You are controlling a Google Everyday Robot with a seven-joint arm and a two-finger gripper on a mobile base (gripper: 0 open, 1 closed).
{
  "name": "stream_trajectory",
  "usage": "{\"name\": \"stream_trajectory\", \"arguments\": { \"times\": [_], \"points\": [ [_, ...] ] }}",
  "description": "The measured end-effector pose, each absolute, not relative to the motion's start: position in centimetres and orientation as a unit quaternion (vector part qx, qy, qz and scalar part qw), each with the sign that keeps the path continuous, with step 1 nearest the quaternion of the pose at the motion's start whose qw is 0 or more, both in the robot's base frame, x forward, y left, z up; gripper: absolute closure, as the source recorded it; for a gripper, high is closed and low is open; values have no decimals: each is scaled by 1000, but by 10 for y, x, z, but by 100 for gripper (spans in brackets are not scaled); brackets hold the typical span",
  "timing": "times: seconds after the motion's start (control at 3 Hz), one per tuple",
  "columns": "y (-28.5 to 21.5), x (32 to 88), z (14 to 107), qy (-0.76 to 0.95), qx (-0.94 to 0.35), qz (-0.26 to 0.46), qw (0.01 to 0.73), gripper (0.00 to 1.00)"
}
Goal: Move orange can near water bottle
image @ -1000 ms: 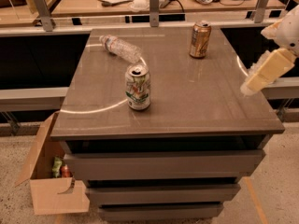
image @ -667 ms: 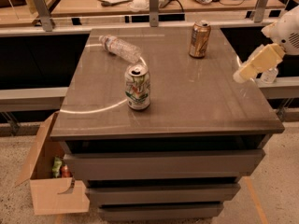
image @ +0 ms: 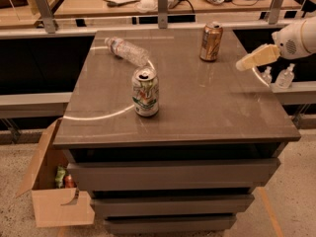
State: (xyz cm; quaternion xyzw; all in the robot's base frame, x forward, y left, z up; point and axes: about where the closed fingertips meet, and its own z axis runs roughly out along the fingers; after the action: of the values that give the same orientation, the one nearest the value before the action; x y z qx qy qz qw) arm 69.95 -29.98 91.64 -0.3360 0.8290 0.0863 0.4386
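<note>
Two cans and one bottle are on the desk [image: 222, 107]. The orange can [image: 211, 42] stands upright near the far right corner. The water bottle [image: 127, 51] lies on its side at the far left, well apart from it. A white can [image: 145, 92] with green markings stands nearer the front, between them. The tool [image: 245, 63] hovers over the desk's right edge, closer to the orange can than before, and I cannot tell whether its fingers are apart or together. Cans and bottle have not moved. Two small bottles [image: 285, 76] stand beyond the right edge, and a cardboard box [image: 54, 201] sits on the floor at left.

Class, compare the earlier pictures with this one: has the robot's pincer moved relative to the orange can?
Yes. The pincer has moved left and farther back over the table, closer to the orange can, which has not shifted.
</note>
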Motion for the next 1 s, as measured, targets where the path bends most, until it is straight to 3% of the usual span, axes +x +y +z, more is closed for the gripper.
{"name": "stream_trajectory", "arguments": {
  "times": [1.0],
  "points": [
    [-293,720,903,815,-303,110,481,0]
  ]
}}
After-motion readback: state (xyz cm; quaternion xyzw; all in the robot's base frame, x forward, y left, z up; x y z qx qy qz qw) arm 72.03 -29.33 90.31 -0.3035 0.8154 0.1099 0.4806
